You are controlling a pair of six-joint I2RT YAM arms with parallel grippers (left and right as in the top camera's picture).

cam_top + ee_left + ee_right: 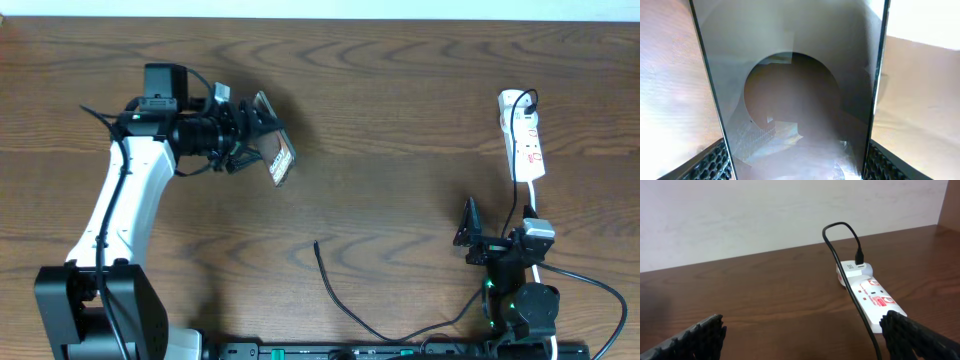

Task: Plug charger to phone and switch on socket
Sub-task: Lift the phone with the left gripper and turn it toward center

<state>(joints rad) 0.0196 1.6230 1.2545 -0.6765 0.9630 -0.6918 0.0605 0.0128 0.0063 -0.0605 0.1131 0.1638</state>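
Left tool (250, 135) grips the phone (281, 160) by its two long edges, jaws partly spread. Right tool (468, 232) gapes wide, empty, near the socket (525, 140).

Soft, even light falls across the dark brown wood-grain table (400, 150) in the sharp overhead view, and shadows on the table around the white-and-black left arm (115, 200) are faint. From the left wrist, the flat, glossy bronze-brown phone (800, 75) sits too close to focus. Pale reflections haze it, and the table on either side washes out almost white. From the right wrist, the white elongated power strip (870, 292) on the table is crisp. The black ribbed fingertips (695, 337) of the right gripper (800, 337) blur.
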